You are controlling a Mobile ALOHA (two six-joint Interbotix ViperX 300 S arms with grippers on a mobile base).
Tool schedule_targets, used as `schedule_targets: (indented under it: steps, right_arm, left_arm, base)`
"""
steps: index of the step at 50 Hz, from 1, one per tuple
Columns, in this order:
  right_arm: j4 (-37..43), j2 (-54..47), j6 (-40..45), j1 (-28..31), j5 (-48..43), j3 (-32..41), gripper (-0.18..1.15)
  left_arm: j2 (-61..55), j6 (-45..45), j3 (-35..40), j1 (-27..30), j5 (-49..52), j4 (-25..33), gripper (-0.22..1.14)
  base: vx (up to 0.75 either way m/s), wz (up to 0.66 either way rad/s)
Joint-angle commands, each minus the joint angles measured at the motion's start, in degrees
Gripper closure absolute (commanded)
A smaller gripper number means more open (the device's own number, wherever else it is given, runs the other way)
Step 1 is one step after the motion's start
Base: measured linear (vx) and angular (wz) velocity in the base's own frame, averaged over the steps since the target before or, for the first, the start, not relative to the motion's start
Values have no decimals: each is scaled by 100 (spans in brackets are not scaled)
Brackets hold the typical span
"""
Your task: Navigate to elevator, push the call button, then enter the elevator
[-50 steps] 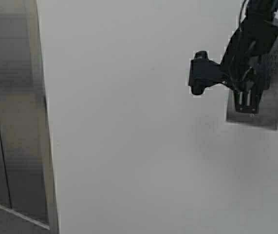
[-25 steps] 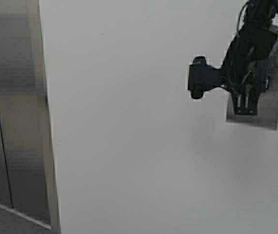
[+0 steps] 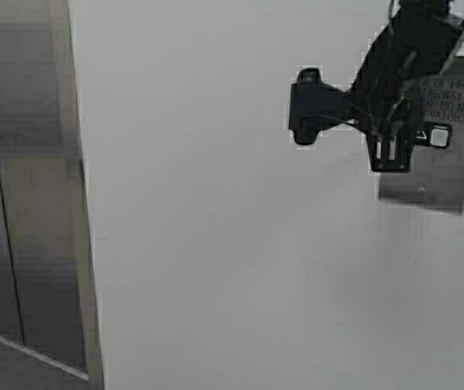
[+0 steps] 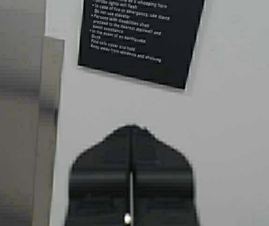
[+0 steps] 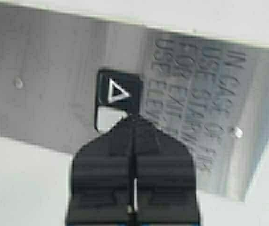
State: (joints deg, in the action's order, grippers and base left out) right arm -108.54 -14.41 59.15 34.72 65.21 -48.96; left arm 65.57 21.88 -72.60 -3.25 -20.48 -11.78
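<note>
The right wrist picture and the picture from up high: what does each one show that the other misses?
Only the right wrist view shows the closed tip of the right gripper right at the pale call button, beneath a dark square bearing a triangle arrow, plus a screw in the plate.

Only the high view shows the elevator off to the left and the bare wall between it and the plate.

Both show the right gripper, the call button and the steel plate with its engraved fire warning.

The steel plate [image 5: 54,80] is engraved "IN CASE OF FIRE"; a black wall sign [image 4: 141,40] reads "use stairs", "Do not use elevator".
</note>
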Motion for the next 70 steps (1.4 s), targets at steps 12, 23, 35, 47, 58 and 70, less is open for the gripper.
schedule_targets:
  steps: [12,23,35,47,58,70]
  right_arm:
    - [633,606,-141,826,229,-114,91]
    - [2452,1204,-1274,2312,229,308,91]
    - [3771,1898,-2689,2900,176,826,91]
    - [4562,2769,-2953,2900,-589,976,91]
    - [4904,3103,-3234,2900,-870,976,91]
    - [5317,3656,-3164,2566,-1784,967,91]
  left_arm:
    - [-44,-26,18,9,9,0,89]
    - [-70,-211,18,9,26,9,89]
    - [-70,-246,0,9,26,9,89]
    - [-70,-246,26,9,35,9,89]
    - [-62,-246,18,0,70,9,89]
    - [-53,-211,26,0,88,9,89]
  base:
    - [-1,0]
    - [-3,1]
    - [-7,2]
    - [-14,9]
    - [-13,19]
    - [-7,35]
